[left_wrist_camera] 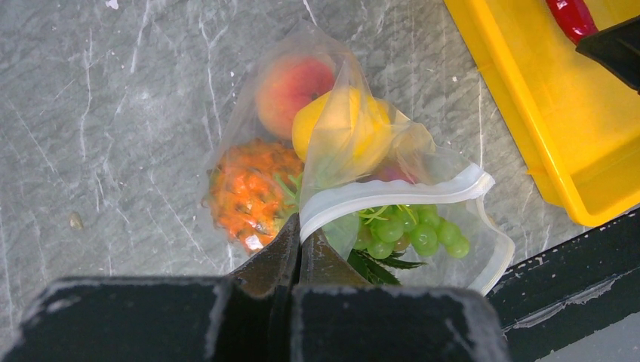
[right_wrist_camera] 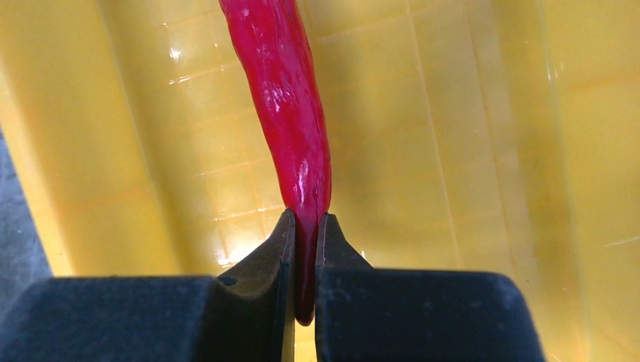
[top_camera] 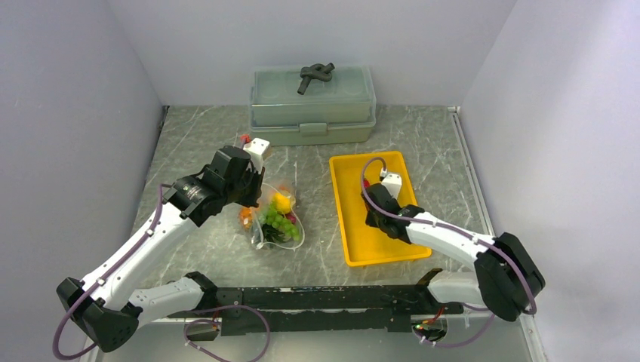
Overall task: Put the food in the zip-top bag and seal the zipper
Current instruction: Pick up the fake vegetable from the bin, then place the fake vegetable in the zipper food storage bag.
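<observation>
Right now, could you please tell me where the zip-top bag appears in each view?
Top external: zip-top bag left of centre, left of the yellow tray.
Left wrist: centre, its zipper pinched by the left gripper.
Right wrist: not in it.
Shared landmark: that tray, in all three.

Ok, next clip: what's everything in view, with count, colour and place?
zip-top bag: one, clear, on table left of tray, mouth open
peach: one, pink-orange, in bag
lemon: one, yellow, in bag
pineapple: one, orange, in bag
grapes: one bunch, green, in bag near mouth
chili: one, red, in tray
tray: one, yellow, right of bag
lidded box: one, grey-green, back of table
dark object: one, dark grey, on box lid
table: one, grey marbled
left hand: black, shut on bag's mouth edge
right hand: black, shut on chili
</observation>
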Robot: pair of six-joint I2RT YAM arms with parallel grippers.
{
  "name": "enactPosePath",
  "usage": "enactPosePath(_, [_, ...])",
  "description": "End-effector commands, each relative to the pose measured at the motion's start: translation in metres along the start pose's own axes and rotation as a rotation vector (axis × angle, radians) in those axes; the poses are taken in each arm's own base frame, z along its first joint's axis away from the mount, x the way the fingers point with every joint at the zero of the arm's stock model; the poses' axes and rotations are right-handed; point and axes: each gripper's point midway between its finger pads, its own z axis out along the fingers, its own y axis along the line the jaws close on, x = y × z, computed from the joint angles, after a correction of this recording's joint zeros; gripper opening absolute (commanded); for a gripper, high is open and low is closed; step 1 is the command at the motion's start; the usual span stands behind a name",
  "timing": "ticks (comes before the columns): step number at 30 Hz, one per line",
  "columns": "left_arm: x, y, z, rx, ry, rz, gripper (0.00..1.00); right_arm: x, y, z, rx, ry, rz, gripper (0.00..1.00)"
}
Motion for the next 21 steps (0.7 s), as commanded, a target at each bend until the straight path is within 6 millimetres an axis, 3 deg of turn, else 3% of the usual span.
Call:
enactPosePath(1, [-0.012,-0.001,-0.002,0.016,-0.054,-0.002,0.00,-0.023,0.007,-0.019,-0.048,-0.049,0.016,0.00])
enactPosePath(11, [-0.018,-0.002,-0.003,0.020,-0.072,-0.028,0.00,-0.056,0.031,-0.074,-0.226,-0.080,-0.030,0.00])
enactPosePath(21, [-0.020,-0.002,-0.001,0.027,-0.068,-0.034,0.00,-0.069,0.067,-0.142,-0.430,-0.092,-0.182,0.00])
